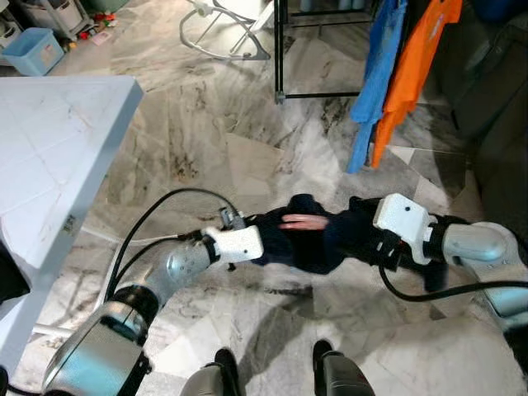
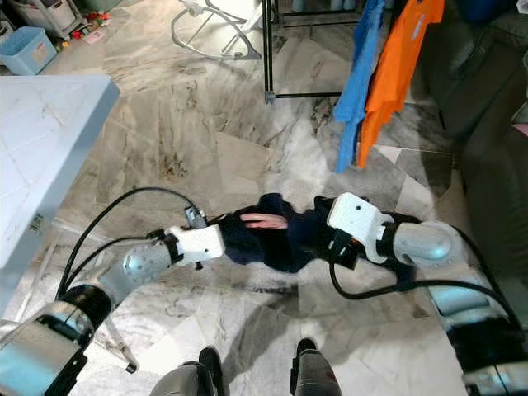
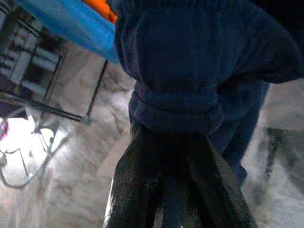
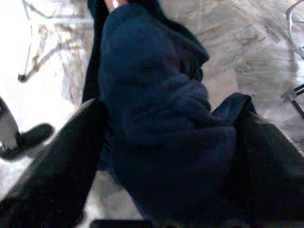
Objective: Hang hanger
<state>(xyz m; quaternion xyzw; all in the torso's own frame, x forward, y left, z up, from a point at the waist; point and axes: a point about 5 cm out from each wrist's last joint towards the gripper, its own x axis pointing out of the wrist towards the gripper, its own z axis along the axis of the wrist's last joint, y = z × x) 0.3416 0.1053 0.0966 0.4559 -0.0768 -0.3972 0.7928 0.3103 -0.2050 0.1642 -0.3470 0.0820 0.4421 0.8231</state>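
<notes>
Left pincer point(image 1: 262, 244) clamped on dark navy garment point(image 1: 309, 239) at 9 o'clock, right pincer point(image 1: 367, 235) open around it at 3 o'clock, pink hanger point(image 1: 304, 221) seen within, marble floor point(image 1: 247, 140) beneath, blue point(image 1: 375, 74) and orange point(image 1: 412, 66) shirts hung at 1 o'clock.

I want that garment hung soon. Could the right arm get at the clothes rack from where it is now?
Probably not yet. The right gripper is open around, and the left gripper shut on, the dark blue garment low before the robot, and the rack with its blue shirt stands farther off across open floor.
</notes>
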